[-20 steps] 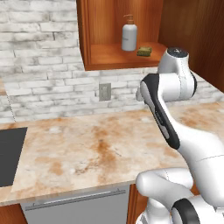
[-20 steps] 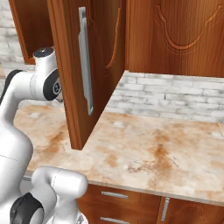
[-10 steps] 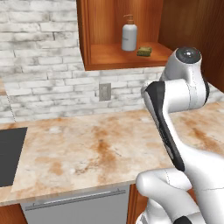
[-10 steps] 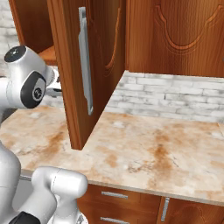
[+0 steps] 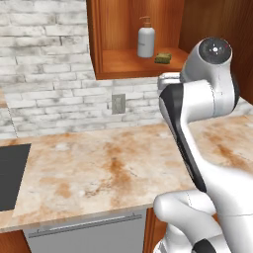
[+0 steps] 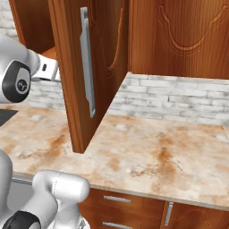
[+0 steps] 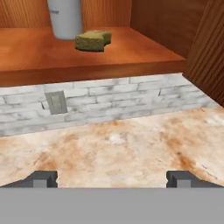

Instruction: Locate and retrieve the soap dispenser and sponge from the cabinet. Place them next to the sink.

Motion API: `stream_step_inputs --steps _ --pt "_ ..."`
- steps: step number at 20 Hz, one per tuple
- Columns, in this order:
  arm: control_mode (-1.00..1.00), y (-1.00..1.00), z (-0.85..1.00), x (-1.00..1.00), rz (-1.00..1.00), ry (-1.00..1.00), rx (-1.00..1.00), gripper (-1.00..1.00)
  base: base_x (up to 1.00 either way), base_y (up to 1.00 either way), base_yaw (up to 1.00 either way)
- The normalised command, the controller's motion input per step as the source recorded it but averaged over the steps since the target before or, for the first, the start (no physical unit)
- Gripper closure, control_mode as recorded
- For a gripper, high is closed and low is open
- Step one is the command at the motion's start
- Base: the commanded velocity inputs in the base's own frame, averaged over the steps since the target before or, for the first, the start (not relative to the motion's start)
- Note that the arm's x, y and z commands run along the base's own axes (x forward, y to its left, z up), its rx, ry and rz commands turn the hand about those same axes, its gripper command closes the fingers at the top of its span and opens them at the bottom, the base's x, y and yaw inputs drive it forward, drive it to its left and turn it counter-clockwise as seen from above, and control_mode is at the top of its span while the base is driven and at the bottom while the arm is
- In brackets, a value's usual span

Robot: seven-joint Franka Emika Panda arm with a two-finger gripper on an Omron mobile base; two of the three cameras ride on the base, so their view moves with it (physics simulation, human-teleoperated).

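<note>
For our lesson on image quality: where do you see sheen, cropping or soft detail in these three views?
Left base view: soft texture on the soap dispenser and sponge. Right base view: glossy sheen on the cabinet door. Hand view: dispenser cropped at the top; gripper fingertips apart.

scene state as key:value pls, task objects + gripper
soap dispenser: pale grey-white plastic bottle with tan pump, upright on cabinet shelf
sponge: small yellowish-olive block, on the shelf just right of the bottle, in front of the hand camera
cabinet: reddish-brown wooden wall unit, door open
sink: dark charcoal rectangle at counter's left edge
gripper: open, empty, below shelf level over marbled counter
</note>
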Motion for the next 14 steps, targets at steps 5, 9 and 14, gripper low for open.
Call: stream_step_inputs --steps 5,9,14 --pt "-1.0 0.1 0.39 0.09 -0.03 -0.25 0.01 -1.0 0.0 0.0 0.0" --pt "-1.0 0.0 0.05 0.2 -0.02 -0.01 0.01 -1.0 0.0 0.0 0.0" --pt "-1.0 0.0 0.42 0.28 -0.01 0.0 0.0 -1.0 0.0 0.0 0.0"
